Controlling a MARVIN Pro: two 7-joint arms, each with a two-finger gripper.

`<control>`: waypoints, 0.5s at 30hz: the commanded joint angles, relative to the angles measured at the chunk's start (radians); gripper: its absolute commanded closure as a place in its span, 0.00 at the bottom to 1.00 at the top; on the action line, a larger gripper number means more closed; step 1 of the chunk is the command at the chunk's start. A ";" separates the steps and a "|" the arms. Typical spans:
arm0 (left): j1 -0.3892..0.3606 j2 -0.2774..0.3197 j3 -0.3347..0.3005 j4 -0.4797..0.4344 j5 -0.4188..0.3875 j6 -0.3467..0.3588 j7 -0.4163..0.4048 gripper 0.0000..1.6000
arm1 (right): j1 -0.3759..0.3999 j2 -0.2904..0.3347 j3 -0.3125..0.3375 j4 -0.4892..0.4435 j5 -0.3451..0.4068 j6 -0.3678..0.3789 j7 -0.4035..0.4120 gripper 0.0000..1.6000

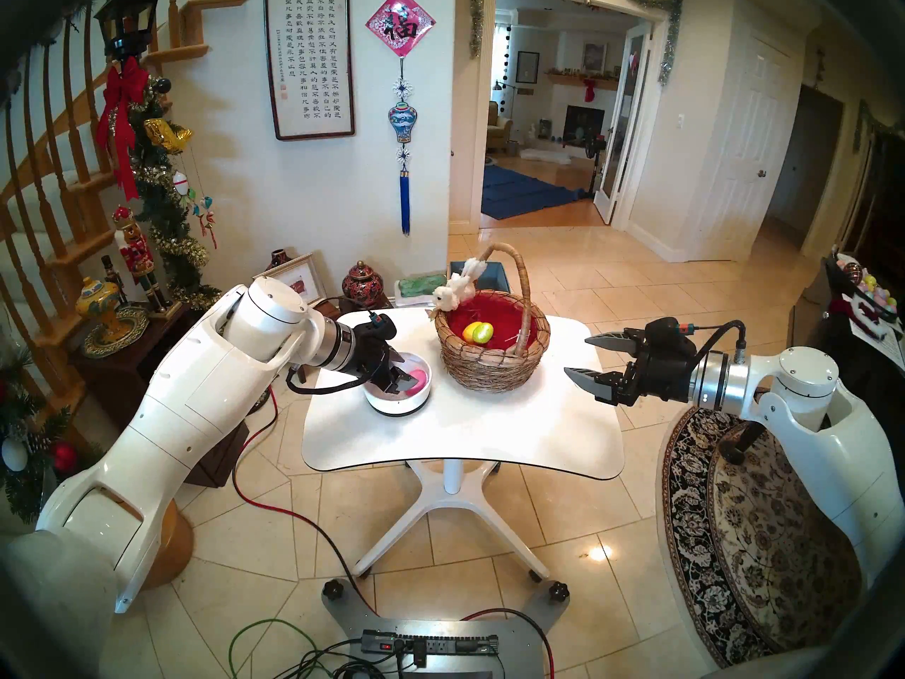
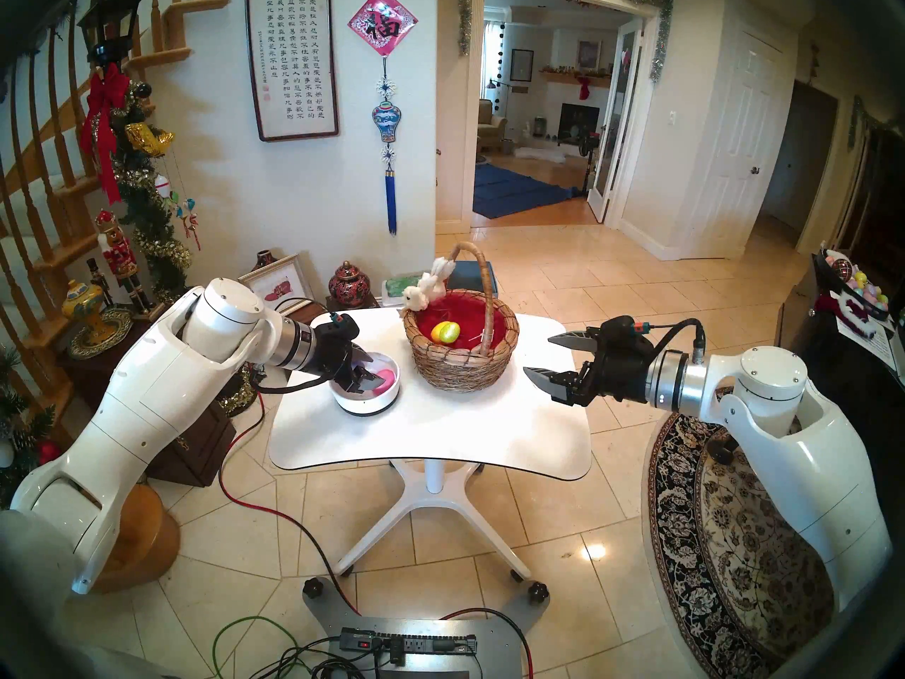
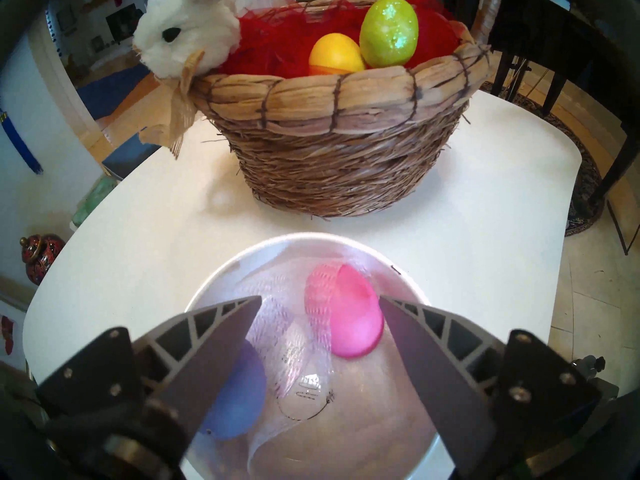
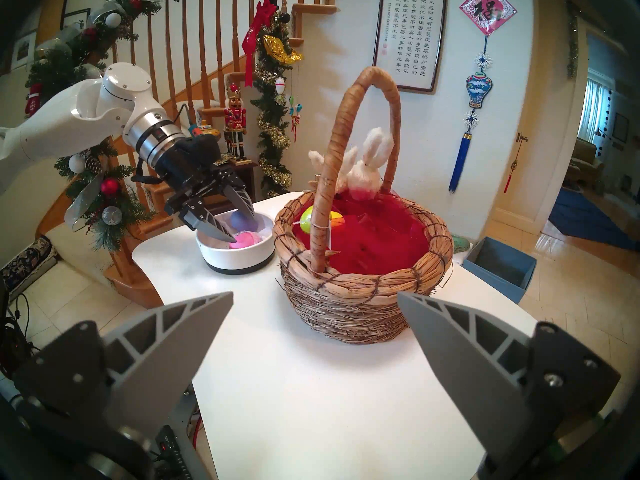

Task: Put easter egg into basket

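Observation:
The woven basket [image 1: 489, 369] with red lining and a white plush bunny [image 1: 453, 291] stands mid-table, holding a yellow egg [image 3: 334, 55] and a green glitter egg [image 3: 389, 32]. To its left a white bowl [image 1: 397, 409] holds a pink egg [image 3: 353, 327], a purple egg [image 3: 239, 410] and pink netting. My left gripper [image 3: 318, 299] reaches down into the bowl, open. The pink egg lies between its fingers, close against the right one, and the purple egg sits partly hidden beneath the left finger, on its inner side. My right gripper [image 1: 578, 355] hovers open at the table's right edge, facing the basket.
The basket's tall handle [image 4: 349, 150] arches over its right side. The white table [image 1: 465, 433] stands on a pedestal. Behind it are a blue box [image 4: 498, 264], a red jar [image 1: 361, 281] and a side table with nutcrackers. A patterned rug [image 1: 764, 541] lies under the right arm.

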 commanded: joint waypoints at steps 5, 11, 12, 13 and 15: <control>0.017 0.025 -0.034 -0.066 -0.040 0.001 -0.037 0.21 | 0.000 0.004 0.005 -0.002 -0.001 -0.002 0.001 0.00; 0.020 0.032 -0.039 -0.078 -0.050 0.015 -0.054 0.22 | 0.000 0.004 0.005 -0.002 -0.001 -0.002 0.001 0.00; 0.019 0.032 -0.038 -0.077 -0.051 0.018 -0.056 0.22 | 0.000 0.004 0.005 -0.002 -0.001 -0.002 0.001 0.00; 0.015 0.032 -0.036 -0.073 -0.054 0.031 -0.063 0.22 | 0.000 0.004 0.005 -0.002 -0.001 -0.002 0.001 0.00; 0.014 0.031 -0.035 -0.072 -0.054 0.035 -0.064 0.22 | 0.000 0.004 0.005 -0.002 -0.001 -0.003 0.001 0.00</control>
